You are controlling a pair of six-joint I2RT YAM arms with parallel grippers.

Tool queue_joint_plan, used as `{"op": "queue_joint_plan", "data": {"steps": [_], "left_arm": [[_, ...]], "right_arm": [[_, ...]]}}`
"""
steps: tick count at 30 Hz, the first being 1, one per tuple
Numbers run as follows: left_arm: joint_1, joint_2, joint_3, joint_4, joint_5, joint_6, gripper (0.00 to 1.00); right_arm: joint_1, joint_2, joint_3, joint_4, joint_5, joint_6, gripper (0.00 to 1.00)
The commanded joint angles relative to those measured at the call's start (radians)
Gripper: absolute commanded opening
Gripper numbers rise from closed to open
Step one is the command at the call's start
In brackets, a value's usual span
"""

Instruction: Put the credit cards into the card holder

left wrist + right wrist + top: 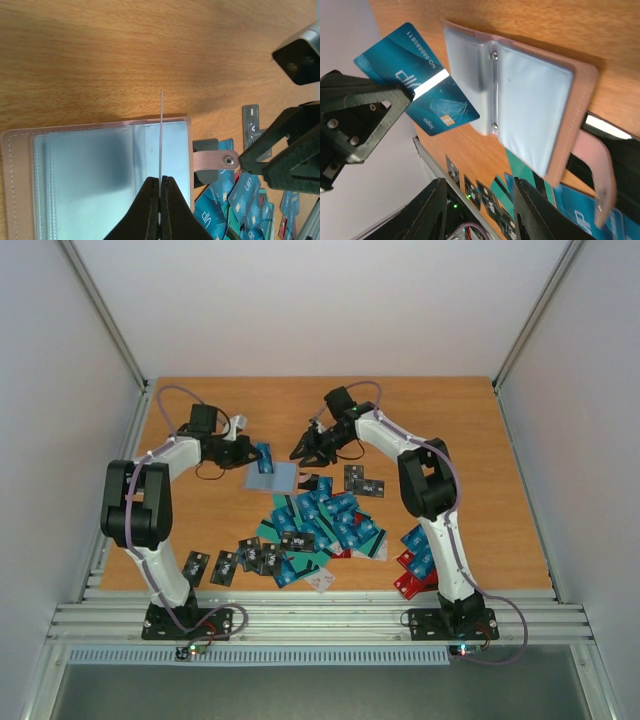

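At the far middle of the tabletop (480, 440) we found the card holder (272, 477) lying opened flat, its clear pockets facing up and its pink snap strap (215, 161) extended toward the pile of cards. We noted that the left fingers (154, 195) were closed on one blue card (420, 85), pinching it by the middle of one long edge. From the left wrist view this card appeared edge-on as a thin upright line over the holder, close to the inner edge of a pocket. From the right wrist view one corner of the card met the edge of the nearest clear pocket; we could not tell whether it had entered the pocket.

We recorded the right fingers (312, 452) as standing apart with nothing between them, positioned just beside the holder on its strap side. One fingertip sat very near the snap of the strap; contact could not be confirmed.

We observed the remaining credit cards (320, 525) heaped nearer the arm bases, mostly blue and teal, overlapping one another. Black cards (240, 560) lay in a loose row to the left of the heap, and red cards (412, 575) lay by the right arm's base.
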Motion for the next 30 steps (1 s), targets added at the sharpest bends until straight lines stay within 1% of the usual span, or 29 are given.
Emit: {"op": "queue_joint_plan", "data": {"steps": [1, 5, 8, 20, 30], "left_arm": [[0.01, 0.018, -0.014, 0.048, -0.009, 0.041, 0.0], [0.01, 0.036, -0.015, 0.052, -0.008, 0.048, 0.0], [0.009, 0.046, -0.02, 0.07, 0.003, 0.042, 0.0], [0.01, 0.091, -0.029, 0.105, 0.045, 0.024, 0.0], [0.01, 0.103, -0.048, 0.135, 0.088, 0.009, 0.0]], "right_arm": [[0.03, 0.094, 0.127, -0.096, -0.033, -0.009, 0.38], [0.036, 0.154, 0.217, -0.15, -0.041, -0.023, 0.38], [0.038, 0.18, 0.241, -0.159, -0.044, -0.026, 0.38], [0.037, 0.217, 0.247, -0.246, 0.008, -0.082, 0.35], [0.033, 0.248, 0.248, -0.278, 0.033, -0.113, 0.34]]}}
